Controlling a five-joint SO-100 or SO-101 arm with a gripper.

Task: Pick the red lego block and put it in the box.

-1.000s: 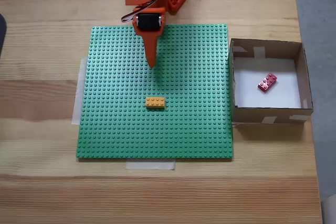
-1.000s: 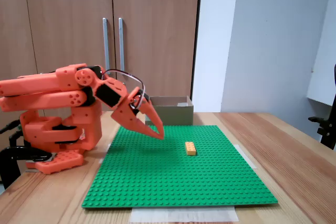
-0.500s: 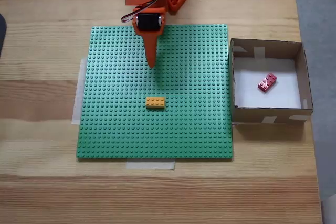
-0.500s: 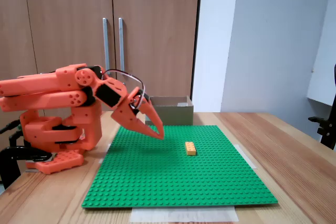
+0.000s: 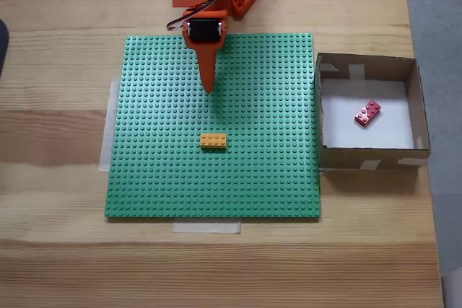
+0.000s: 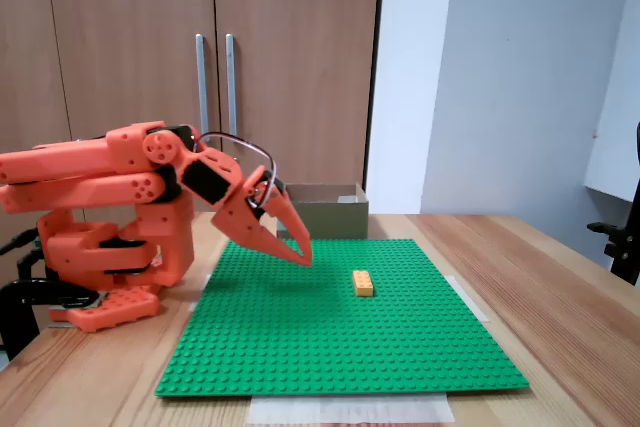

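The red lego block (image 5: 367, 113) lies on the white floor of the brown cardboard box (image 5: 367, 66), right of the green plate. From the side the box (image 6: 323, 209) stands at the far end of the plate, its inside hidden. My orange gripper (image 5: 208, 89) hangs over the upper part of the plate, far left of the box, folded back close to the arm's base. Its jaws are shut and hold nothing; the tip (image 6: 305, 259) points down, just above the studs.
A green studded baseplate (image 5: 159, 178) is taped to the wooden table. A yellow-orange brick (image 5: 213, 141) sits on it near the middle, also seen from the side (image 6: 363, 283). The arm's orange base (image 6: 110, 257) stands at the plate's far edge.
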